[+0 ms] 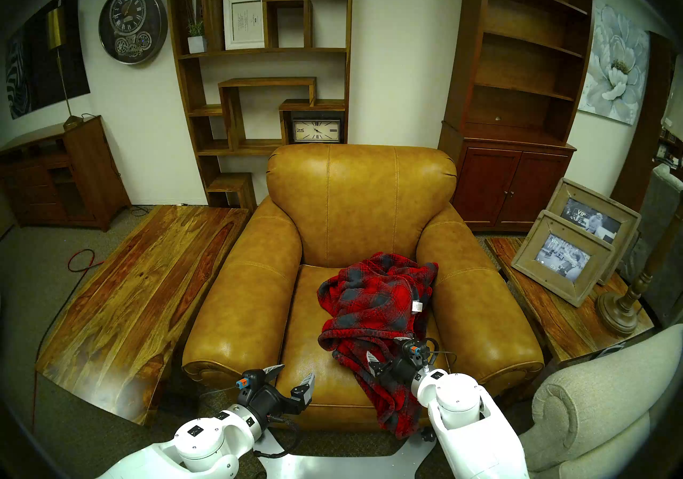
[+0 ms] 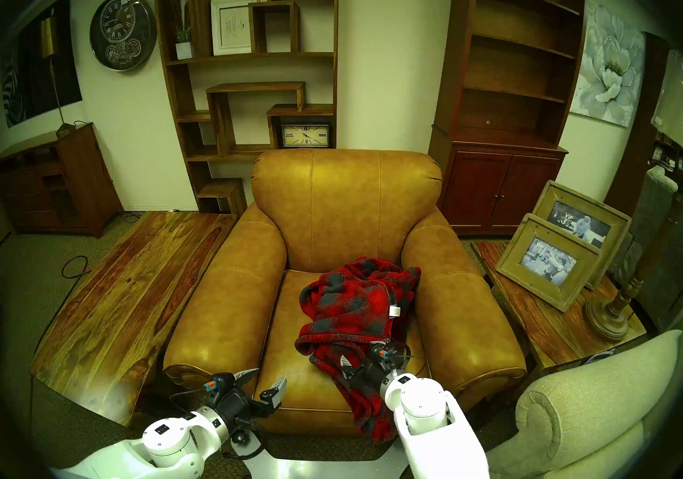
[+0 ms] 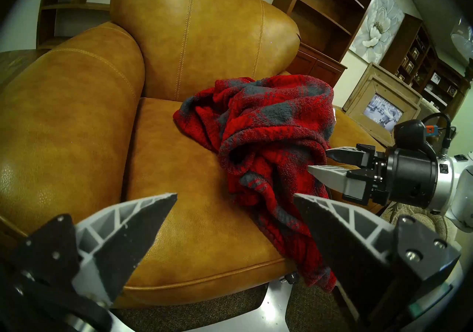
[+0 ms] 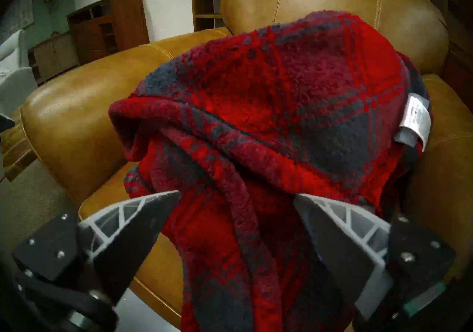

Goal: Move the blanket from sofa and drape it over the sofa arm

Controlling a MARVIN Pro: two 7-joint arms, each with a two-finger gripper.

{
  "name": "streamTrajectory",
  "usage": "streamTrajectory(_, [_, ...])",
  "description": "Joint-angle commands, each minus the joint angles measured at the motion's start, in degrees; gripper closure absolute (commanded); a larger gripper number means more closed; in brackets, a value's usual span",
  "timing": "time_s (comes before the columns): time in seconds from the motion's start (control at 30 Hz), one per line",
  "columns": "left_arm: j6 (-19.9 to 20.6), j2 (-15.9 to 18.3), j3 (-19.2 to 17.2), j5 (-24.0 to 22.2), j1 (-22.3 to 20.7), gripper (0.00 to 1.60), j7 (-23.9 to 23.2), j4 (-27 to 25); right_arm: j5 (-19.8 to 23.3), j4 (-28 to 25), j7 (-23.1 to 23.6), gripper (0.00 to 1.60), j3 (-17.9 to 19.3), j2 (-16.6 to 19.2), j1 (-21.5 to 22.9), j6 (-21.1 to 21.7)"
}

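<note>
**Soft fleece, bunched and easy to pinch**

The blanket [image 1: 373, 304] lies crumpled on the sofa [image 1: 358, 208] seat, lower centre, spilling over its front edge — light, limp, non-slippery. Right gripper [image 4: 236, 204] spread around a thick fold; left gripper [image 1: 294, 378] spread, empty. Grab that fold.

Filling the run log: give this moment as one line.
blanket: bunched on sofa seat, edge hanging off front | right end effector: open at blanket | left end effector: open, empty | sofa arm: bare

— Where's the blanket [image 1: 373, 304]?
— Heaped on the sofa [image 1: 332, 208] seat, against the sofa arm [image 1: 480, 297], one end hanging over the seat's front edge.
— And the grippers?
— Right gripper [image 1: 384, 350] at the blanket; left gripper [image 1: 294, 374] before the seat.
</note>
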Motion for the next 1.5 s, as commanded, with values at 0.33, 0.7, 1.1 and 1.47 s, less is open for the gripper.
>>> streamTrajectory(0.33, [-0.1, -0.1, 0.0, 0.0, -0.3, 0.00, -0.2, -0.4, -7.3, 9.3, -4.2, 0.00, -3.4, -3.6, 12.4, 1.9])
streamTrajectory(0.7, [-0.1, -0.3, 0.0, 0.0, -0.4, 0.00, -0.4, -0.1, -13.0, 17.6, -6.1, 0.00, -5.6, -4.0, 18.3, 3.1])
streamTrajectory(1.1, [-0.1, -0.4, 0.0, 0.0, -0.5, 0.00, -0.6, 0.0, -18.2, 29.5, -6.3, 0.18, -8.6, -3.8, 24.8, 3.5])
streamTrajectory(1.47, [-0.2, -0.4, 0.0, 0.1, -0.5, 0.00, -0.7, 0.0, -23.1, 41.4, -7.4, 1.60, -12.3, -3.8, 30.0, 1.6])
